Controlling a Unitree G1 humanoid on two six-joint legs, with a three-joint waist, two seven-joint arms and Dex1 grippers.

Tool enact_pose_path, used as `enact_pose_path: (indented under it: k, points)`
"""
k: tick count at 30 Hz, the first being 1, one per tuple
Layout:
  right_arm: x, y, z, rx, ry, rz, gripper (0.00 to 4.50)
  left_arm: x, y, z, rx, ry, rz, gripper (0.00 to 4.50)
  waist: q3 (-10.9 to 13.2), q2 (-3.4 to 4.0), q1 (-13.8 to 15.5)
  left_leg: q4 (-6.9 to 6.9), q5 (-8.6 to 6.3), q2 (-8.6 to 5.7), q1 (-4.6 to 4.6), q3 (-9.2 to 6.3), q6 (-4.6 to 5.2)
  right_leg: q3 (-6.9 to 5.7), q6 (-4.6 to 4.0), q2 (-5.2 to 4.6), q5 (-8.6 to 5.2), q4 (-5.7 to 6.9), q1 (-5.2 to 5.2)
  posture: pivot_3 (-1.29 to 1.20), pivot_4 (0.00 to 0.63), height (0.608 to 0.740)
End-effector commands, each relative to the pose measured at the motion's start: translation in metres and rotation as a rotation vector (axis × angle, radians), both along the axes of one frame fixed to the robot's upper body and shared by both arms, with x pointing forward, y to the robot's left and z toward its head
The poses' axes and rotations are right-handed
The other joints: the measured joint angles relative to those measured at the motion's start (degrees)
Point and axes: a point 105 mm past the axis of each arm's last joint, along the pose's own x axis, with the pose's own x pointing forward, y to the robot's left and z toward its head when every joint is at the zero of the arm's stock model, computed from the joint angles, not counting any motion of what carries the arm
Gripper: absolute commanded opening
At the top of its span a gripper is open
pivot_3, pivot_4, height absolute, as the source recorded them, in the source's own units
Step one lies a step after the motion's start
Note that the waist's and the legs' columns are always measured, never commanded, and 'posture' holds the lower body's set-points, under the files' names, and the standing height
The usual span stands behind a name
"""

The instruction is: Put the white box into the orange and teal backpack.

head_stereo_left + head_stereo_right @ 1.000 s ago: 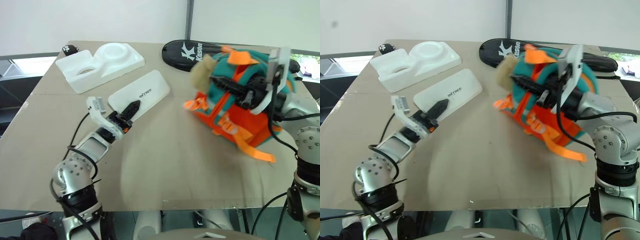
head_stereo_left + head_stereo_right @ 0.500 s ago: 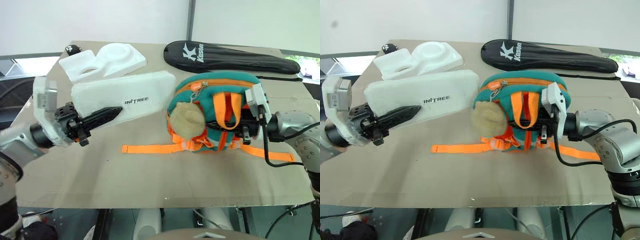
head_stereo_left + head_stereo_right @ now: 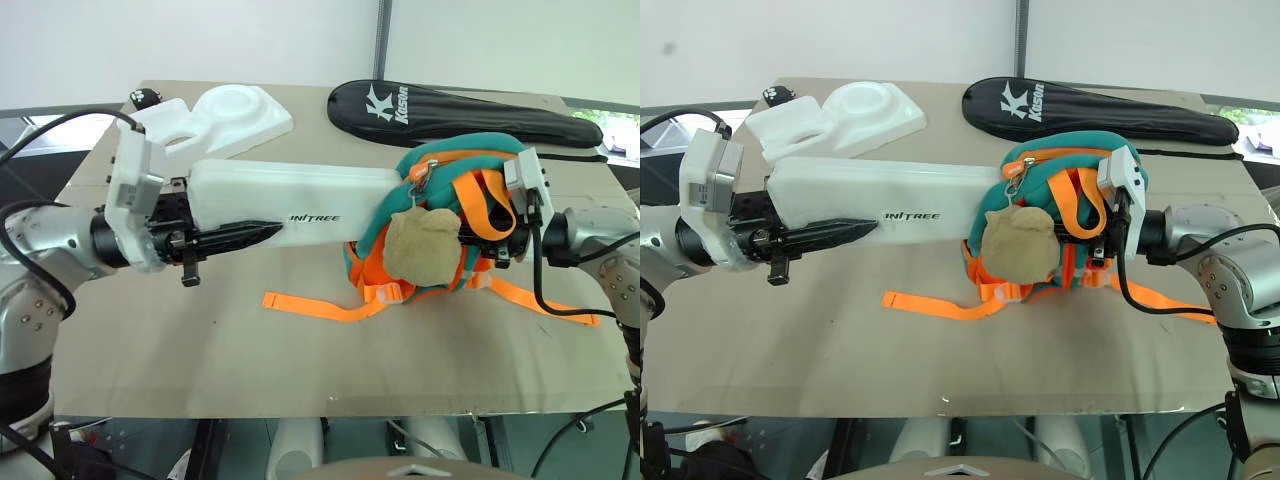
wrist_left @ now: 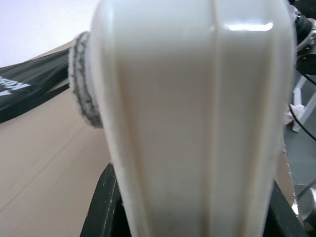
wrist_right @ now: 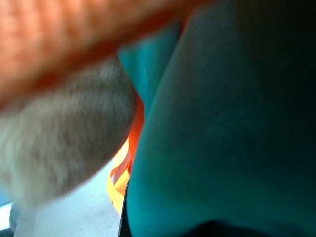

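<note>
My left tool (image 3: 825,235) clamps white box (image 3: 890,200), held level above surface (image 3: 840,350), far end at mouth of orange and teal backpack (image 3: 1065,235). My right tool (image 3: 1095,238) shut on backpack. Risks: box snags zip trim; backpack mouth sags; long overhang twists in grip.

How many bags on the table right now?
2. The orange and teal backpack sits at the table's right, with the right gripper at it. The black racket bag lies along the far edge behind it. None seem hidden.
</note>
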Motion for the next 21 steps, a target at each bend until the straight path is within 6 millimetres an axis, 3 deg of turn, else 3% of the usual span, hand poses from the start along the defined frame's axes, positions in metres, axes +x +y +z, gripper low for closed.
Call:
enact_pose_path:
  k: [1, 5, 10, 16, 21]
  points:
    - [0.0, -0.001, 0.014, 0.005, -0.043, 0.006, 0.09, -0.015, -0.004, 0.012, 0.03, -0.021, -0.129, 1.08, 0.02, 0.01, -0.07, 0.0, 0.0, 0.0, 0.0, 0.0, 0.0, 0.0, 0.0, 0.01, 0.0, 0.01, -0.01, 0.0, 0.15, 0.74]
    - [0.005, -0.006, 0.013, -0.019, -0.055, 0.006, 0.09, -0.019, -0.001, 0.009, 0.075, 0.016, -0.173, 1.08, 0.05, 0.04, -0.25, -0.05, 0.0, 0.01, 0.0, 0.03, 0.0, 0.02, 0.01, 0.02, 0.0, 0.01, -0.05, 0.0, 0.15, 0.74]
    - [0.0, -0.004, 0.018, -0.039, -0.062, 0.056, 0.09, -0.011, -0.008, -0.005, 0.156, 0.004, -0.141, 1.08, 0.06, 0.07, -0.12, -0.06, 0.0, 0.01, -0.01, 0.03, 0.0, 0.01, 0.01, 0.02, 0.0, 0.02, -0.06, 0.0, 0.15, 0.74]
    - [-0.02, 0.01, 0.017, -0.031, -0.061, 0.119, 0.09, 0.032, -0.028, -0.015, 0.155, -0.031, 0.163, 1.08, 0.1, 0.06, 0.7, 0.07, 0.0, -0.01, -0.04, -0.02, 0.0, 0.02, 0.09, 0.04, 0.04, 0.04, -0.01, 0.0, 0.15, 0.74]
    - [-0.026, 0.022, 0.022, 0.01, -0.068, 0.139, 0.09, 0.04, -0.063, -0.017, 0.188, -0.094, 0.134, 1.08, 0.11, 0.06, 1.02, 0.13, 0.0, 0.01, -0.05, -0.09, 0.0, 0.04, 0.25, 0.11, 0.14, 0.08, 0.02, 0.0, 0.15, 0.74]
